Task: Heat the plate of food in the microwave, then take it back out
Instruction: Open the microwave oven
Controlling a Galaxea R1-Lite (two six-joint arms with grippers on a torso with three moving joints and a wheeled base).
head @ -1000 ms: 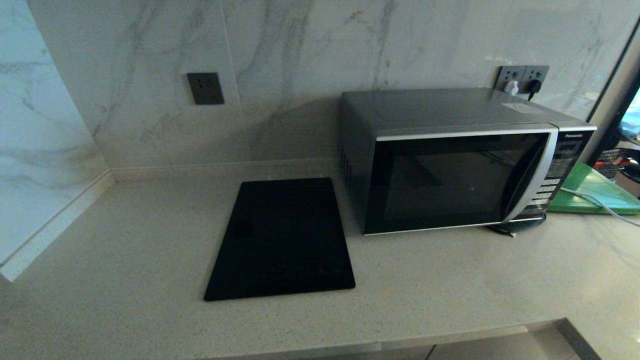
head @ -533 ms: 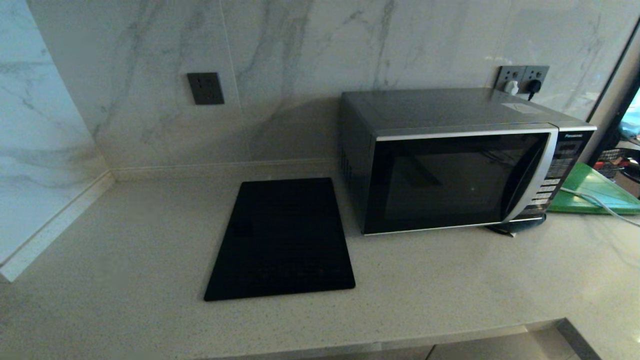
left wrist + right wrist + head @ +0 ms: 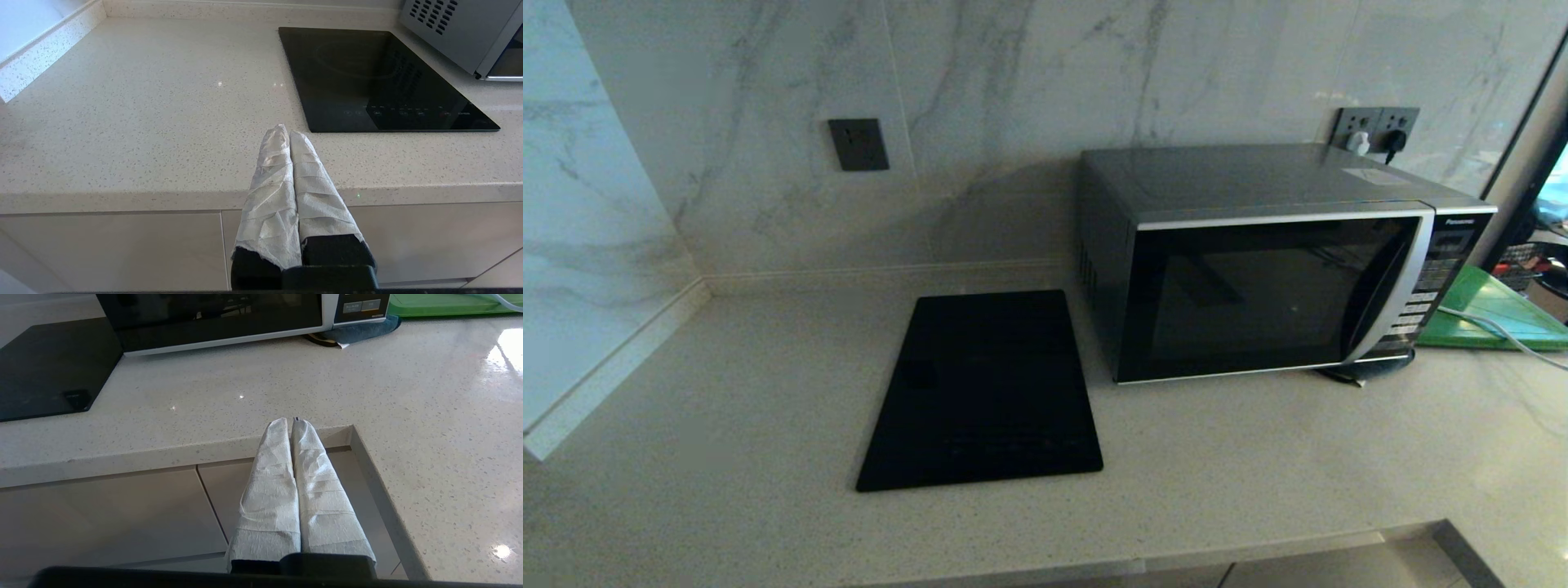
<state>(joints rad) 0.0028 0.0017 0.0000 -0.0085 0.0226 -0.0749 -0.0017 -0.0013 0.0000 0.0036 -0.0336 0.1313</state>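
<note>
The dark grey microwave [image 3: 1274, 261] stands at the back right of the counter with its dark glass door closed; its vented side [image 3: 449, 28] and its lower door edge [image 3: 212, 322] show in the wrist views. The plate of food is out of view. My left gripper [image 3: 286, 132], wrapped in white tape, is shut and empty, hanging in front of the counter's front edge, left of the black slab. My right gripper [image 3: 291, 424], wrapped the same way, is shut and empty, low before the counter edge in front of the microwave. Neither arm shows in the head view.
A flat black rectangular slab [image 3: 984, 388] lies on the counter left of the microwave. A green board [image 3: 1494, 314] with a white cable over it sits to the microwave's right. A dark cloth [image 3: 359, 330] lies under the microwave's front right corner. Marble walls close the back and left.
</note>
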